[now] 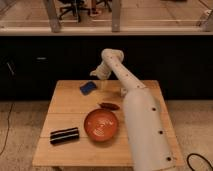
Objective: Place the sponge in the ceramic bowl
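The sponge (88, 88) is a small flat blue pad lying on the far left part of the wooden table (65, 107). The ceramic bowl (101, 124), round, shallow and orange-red, sits near the table's middle toward the front, with nothing in it. My white arm rises from the lower right and bends over the table's back edge. Its gripper (98, 74) hangs just above and to the right of the sponge, apart from it.
A long black block with pale stripes (64, 135) lies front left of the bowl. A small reddish-brown object (109, 106) rests just behind the bowl. Something small and pale (122, 91) stands beside the arm. Behind the table runs a dark counter front.
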Motion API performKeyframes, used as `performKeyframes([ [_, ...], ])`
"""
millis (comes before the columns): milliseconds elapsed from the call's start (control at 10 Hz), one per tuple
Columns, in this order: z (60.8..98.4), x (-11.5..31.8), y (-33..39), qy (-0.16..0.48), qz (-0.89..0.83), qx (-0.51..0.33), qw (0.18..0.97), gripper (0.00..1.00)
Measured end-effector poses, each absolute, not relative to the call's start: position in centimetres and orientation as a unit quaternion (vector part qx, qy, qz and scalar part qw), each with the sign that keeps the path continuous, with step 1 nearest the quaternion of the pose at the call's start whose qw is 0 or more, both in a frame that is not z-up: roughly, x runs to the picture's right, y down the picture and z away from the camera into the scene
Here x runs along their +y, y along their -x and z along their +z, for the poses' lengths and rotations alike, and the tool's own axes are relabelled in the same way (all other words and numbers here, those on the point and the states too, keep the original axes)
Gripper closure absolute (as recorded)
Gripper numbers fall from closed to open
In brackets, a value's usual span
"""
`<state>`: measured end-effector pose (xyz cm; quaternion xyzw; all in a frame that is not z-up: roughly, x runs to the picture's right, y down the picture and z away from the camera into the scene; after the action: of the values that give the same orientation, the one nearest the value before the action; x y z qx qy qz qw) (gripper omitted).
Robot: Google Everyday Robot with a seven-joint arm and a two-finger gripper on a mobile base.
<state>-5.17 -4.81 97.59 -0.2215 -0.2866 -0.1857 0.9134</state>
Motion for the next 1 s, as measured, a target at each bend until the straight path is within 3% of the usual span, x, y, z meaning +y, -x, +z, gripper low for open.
performKeyframes([
  [1000, 99.6, -4.4, 7.7, 0.239, -0.166, -0.301, 0.908, 0.20],
])
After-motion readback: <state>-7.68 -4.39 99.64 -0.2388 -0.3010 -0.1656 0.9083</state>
